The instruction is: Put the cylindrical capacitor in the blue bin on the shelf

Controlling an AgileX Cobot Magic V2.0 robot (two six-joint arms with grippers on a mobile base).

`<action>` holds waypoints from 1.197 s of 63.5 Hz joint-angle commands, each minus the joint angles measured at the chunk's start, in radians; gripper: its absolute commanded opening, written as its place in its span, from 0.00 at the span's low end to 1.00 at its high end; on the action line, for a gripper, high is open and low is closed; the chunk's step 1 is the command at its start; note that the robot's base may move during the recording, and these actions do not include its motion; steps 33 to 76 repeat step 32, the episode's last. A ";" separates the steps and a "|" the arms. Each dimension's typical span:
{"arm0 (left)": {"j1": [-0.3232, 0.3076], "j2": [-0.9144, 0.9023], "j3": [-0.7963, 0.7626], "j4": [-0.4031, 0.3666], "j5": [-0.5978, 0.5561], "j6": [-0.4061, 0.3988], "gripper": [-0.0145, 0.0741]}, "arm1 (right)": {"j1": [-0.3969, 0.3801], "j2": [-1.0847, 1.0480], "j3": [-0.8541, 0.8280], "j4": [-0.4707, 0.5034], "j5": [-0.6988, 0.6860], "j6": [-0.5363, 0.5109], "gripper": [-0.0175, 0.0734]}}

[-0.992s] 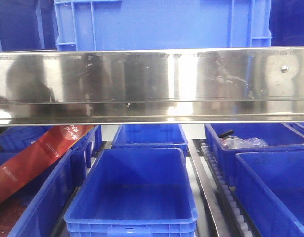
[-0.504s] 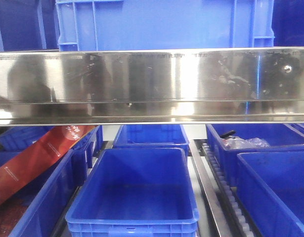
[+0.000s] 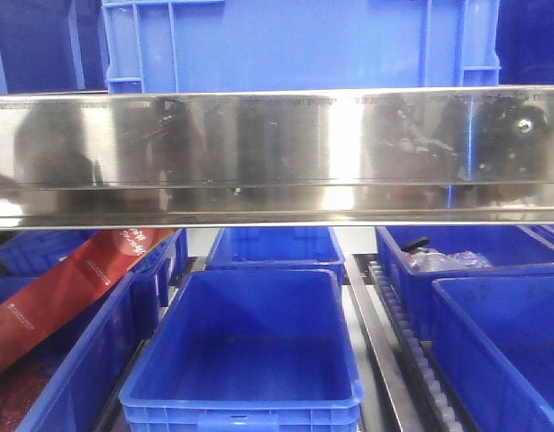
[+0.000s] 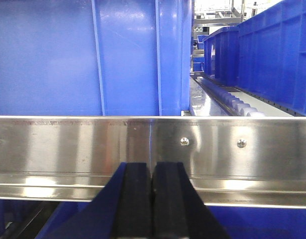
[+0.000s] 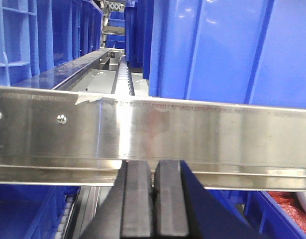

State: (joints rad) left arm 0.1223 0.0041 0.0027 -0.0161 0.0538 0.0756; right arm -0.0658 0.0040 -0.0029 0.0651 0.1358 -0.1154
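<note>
Spanning the front view from edge to edge, the shelf's point(image 3: 277, 153) broad stainless front rail mirrors dim shapes, with a large blue crate point(image 3: 295, 45) standing on the tier above it. Below the rail, an empty blue bin point(image 3: 245, 351) sits at the middle of the lower tier, a second blue bin point(image 3: 275, 247) right behind it. A roller track point(image 3: 398, 333) runs along its right side, and beyond that a right-hand blue bin point(image 3: 457, 252) holds clear plastic bags and a dark item. A red carton point(image 3: 69, 288) leans tilted across the bins at the left edge.

The left gripper point(image 4: 153, 199) faces the rail close up, its black pads pressed together with nothing between them. The right gripper point(image 5: 153, 204) is likewise closed, pads touching and empty, just before the rail.

The cylindrical capacitor shows in none of the views.
</note>
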 commanded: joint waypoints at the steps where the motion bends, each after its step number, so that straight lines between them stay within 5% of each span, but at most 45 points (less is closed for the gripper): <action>1: -0.007 -0.004 -0.003 0.003 -0.018 -0.006 0.04 | -0.004 -0.004 0.003 -0.010 -0.027 -0.007 0.02; 76: -0.007 -0.004 -0.003 0.003 -0.018 -0.006 0.04 | -0.004 -0.004 0.003 -0.011 -0.033 -0.007 0.02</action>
